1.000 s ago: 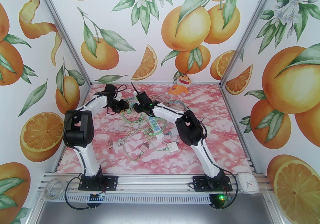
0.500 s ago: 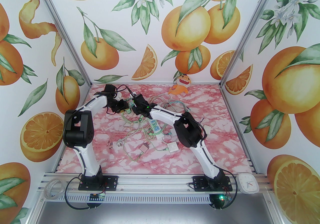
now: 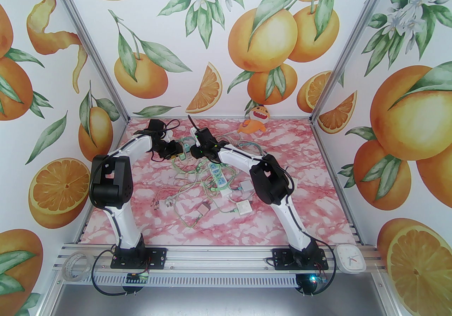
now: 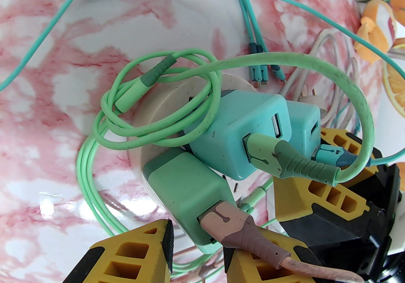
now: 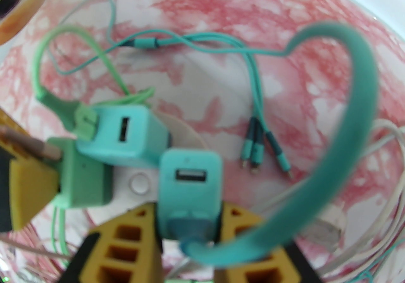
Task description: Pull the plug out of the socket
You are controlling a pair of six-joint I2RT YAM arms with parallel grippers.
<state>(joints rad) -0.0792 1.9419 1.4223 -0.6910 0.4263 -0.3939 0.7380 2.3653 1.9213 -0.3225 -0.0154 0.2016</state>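
Observation:
A round beige socket lies on the pink marble table with three plugs on it. My left gripper is shut on the green plug, which has a brown cable in it. My right gripper is shut on a teal plug with a teal cable; its yellow fingers reach in from the right. A second teal plug sits between them with a green cable. Whether the held teal plug's prongs are still seated, I cannot tell. In the top view both grippers meet near the back, left of centre.
Green and teal cables loop over the socket and across the table. A white power strip, white adapters and a grey plug lie among the cables in the middle. An orange plush toy sits by the back wall.
The right wrist swung left toward the left gripper half a second ago, then came back to the right and slightly up. The left arm has held still.

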